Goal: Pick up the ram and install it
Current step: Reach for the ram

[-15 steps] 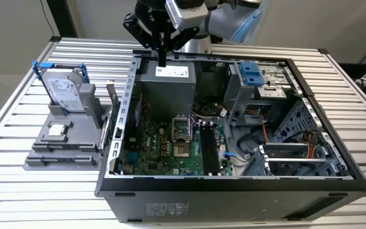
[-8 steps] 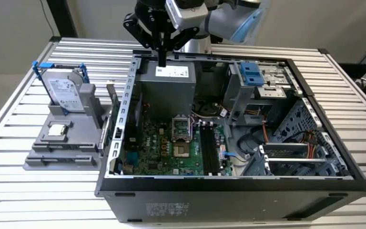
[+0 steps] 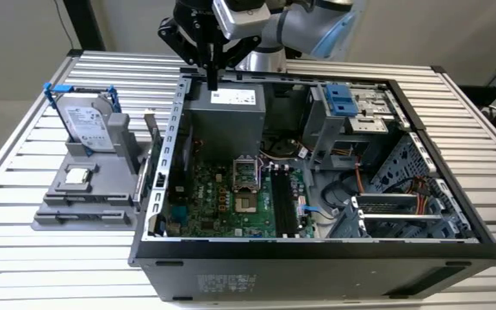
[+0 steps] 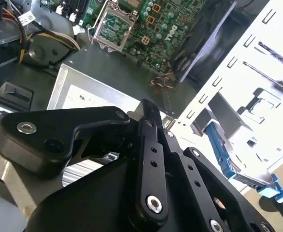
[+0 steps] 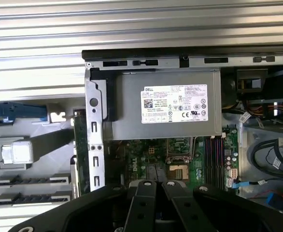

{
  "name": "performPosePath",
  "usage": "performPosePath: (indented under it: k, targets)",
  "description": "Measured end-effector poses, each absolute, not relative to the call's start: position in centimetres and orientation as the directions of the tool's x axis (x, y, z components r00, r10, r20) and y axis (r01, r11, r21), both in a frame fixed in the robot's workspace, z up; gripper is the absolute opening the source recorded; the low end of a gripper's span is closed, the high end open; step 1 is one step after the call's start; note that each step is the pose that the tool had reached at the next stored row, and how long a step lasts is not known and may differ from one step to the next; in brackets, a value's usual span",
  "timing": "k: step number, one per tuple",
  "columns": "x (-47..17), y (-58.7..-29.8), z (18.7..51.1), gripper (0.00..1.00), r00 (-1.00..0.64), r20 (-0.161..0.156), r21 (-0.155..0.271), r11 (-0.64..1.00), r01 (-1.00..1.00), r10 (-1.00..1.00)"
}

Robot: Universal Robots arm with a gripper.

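Note:
The ram [image 3: 152, 132] is a thin dark stick standing on its edge in the grey holder [image 3: 84, 200], just outside the wall of the open computer case [image 3: 172, 129]. The first wrist view shows the ram [image 5: 77, 129] edge-on, green, next to that wall. My gripper [image 3: 212, 81] hangs above the case's back corner, over the grey power supply [image 5: 168, 108], with its black fingers [image 5: 146, 191] shut together and nothing between them. The black memory slots [image 3: 281, 201] lie on the green motherboard [image 3: 222, 200] inside the case. The ram stands to the exterior view's left of the gripper, and lower.
The grey holder also carries a silver hard drive with blue rails [image 3: 88, 119] and a small square silver chip [image 3: 77, 175]. Cables [image 3: 386, 187], a drive cage [image 3: 351, 106] and metal brackets crowd the case's right side. The case stands on a slatted metal table [image 3: 24, 258].

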State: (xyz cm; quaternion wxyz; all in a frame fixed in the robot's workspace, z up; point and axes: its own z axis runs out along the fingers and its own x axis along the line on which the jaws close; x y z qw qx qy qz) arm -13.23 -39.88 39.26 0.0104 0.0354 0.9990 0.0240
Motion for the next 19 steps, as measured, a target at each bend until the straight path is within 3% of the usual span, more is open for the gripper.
performPosePath:
  k: [19]
  targets:
    - [-16.0, -39.9, 39.3, 0.00, -0.997, -0.019, 0.049, 0.996, 0.070, 0.071]
